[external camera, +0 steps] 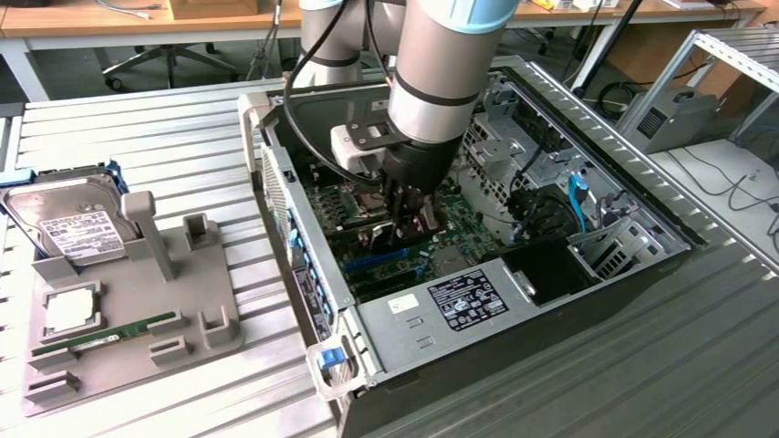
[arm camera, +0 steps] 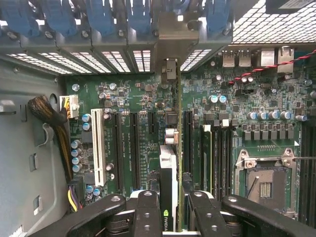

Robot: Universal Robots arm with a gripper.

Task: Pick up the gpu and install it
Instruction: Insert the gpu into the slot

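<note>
Green board sits below your pincer, which is clamped on the gpu. Hold it upright and square, probably just beside the long black slots, pressing evenly.

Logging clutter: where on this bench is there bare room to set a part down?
Bare slatted table between the gray holder and the case, and beyond the case toward the exterior view's right. Crowded inside the case, where the gripper holds the gpu.

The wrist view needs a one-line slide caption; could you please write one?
Gripper clamped on the gpu, holding it edge-on along the expansion slots of the motherboard.
</note>
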